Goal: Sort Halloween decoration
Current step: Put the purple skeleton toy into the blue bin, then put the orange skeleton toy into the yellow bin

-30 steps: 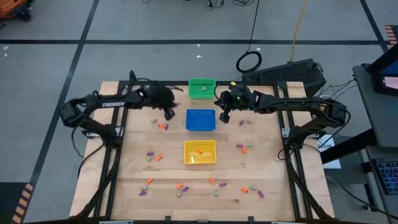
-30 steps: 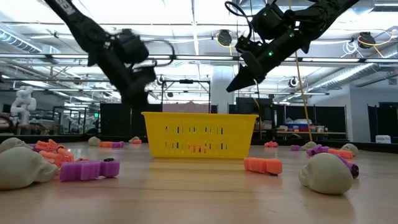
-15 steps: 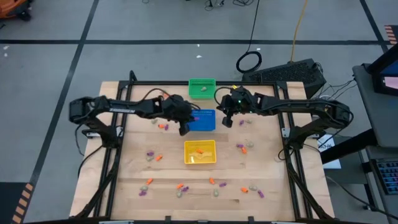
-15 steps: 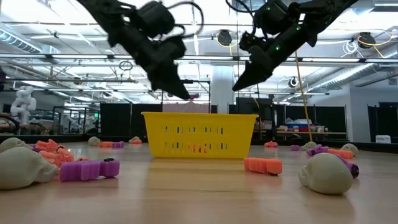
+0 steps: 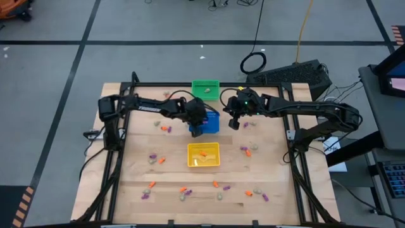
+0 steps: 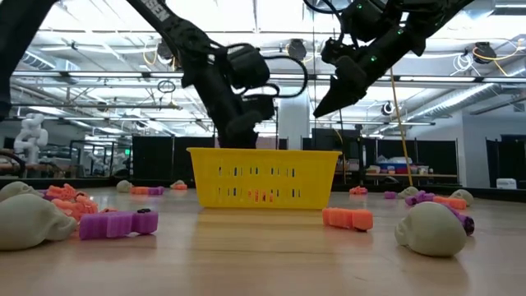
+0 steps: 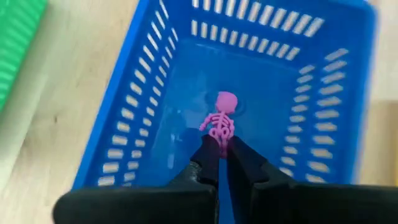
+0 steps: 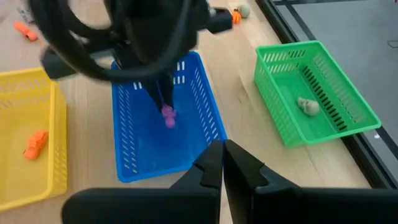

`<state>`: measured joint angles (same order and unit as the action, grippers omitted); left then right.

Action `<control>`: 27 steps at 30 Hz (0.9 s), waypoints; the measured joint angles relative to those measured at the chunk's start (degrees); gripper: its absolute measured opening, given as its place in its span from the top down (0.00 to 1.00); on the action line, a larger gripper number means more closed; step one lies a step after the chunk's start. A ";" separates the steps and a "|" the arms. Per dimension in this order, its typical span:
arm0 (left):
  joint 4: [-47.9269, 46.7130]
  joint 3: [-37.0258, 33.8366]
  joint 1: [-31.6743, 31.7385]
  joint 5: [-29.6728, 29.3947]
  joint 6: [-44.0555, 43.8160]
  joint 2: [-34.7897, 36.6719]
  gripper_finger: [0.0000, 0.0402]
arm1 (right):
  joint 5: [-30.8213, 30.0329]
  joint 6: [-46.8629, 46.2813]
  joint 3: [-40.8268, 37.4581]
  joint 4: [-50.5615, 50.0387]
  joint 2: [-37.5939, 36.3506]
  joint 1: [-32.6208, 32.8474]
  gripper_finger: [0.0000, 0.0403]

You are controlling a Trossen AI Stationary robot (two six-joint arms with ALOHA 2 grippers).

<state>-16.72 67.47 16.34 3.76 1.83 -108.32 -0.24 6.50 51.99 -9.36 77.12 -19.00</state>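
Observation:
My left gripper (image 7: pixel 222 149) hangs over the blue basket (image 5: pixel 209 116), shut on a tiny pink-purple skeleton (image 7: pixel 220 119); the right wrist view also shows that skeleton (image 8: pixel 168 115) below the fingers, inside the basket. My right gripper (image 8: pixel 222 157) is shut and empty, raised just right of the blue basket, near the green basket (image 5: pixel 205 88). Orange, purple and beige trinkets lie scattered on the table, such as an orange one (image 5: pixel 166 128) and a beige skull (image 6: pixel 429 228). My left gripper pinches the skeleton's lower end (image 7: pixel 221 135) between its two fingertips (image 7: pixel 208 163), coming from above and pointing down. The skeleton hangs head-down below the fingers inside the blue basket. Whether its head touches the basket floor, I cannot tell.
The yellow basket (image 5: pixel 203 155) stands nearer than the blue one and holds orange pieces (image 8: pixel 36 142). The green basket (image 8: pixel 311 99) holds a beige skull (image 8: pixel 305 106). More trinkets lie along the table's near edge (image 5: pixel 183 190) and to the right (image 5: pixel 248 150).
My left arm has swung toward the table's right, from left of the blue basket to above it, and come down into it with the skeleton. My right gripper has stayed almost where it was, shut.

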 joint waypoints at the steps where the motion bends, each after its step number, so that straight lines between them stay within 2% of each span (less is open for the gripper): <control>1: -0.37 0.04 0.11 0.01 0.02 -0.42 0.98 | -0.01 0.03 0.00 0.07 0.00 0.00 1.00; 12: -0.36 0.45 0.35 -1.07 2.06 0.62 0.74 | -0.01 0.18 0.00 -0.79 0.02 0.00 1.00; 16: -1.00 1.04 0.50 -1.26 2.77 3.37 0.72 | 0.04 0.25 0.00 -1.29 0.02 0.00 1.00; 20: -2.43 1.02 0.07 -1.27 5.57 7.91 0.78 | 0.01 0.26 0.00 -3.27 0.02 0.00 1.00; 23: -5.23 -1.02 -0.71 1.29 11.53 12.45 0.87 | 0.01 0.59 -0.01 -4.56 0.02 0.10 1.00; 27: -11.31 -3.48 -1.88 3.27 12.45 19.24 0.99 | 0.01 1.75 -0.02 -6.34 0.02 0.11 1.00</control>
<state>-28.03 63.99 14.46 7.03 14.28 -89.07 -0.23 8.25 51.96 -15.70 77.14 -18.90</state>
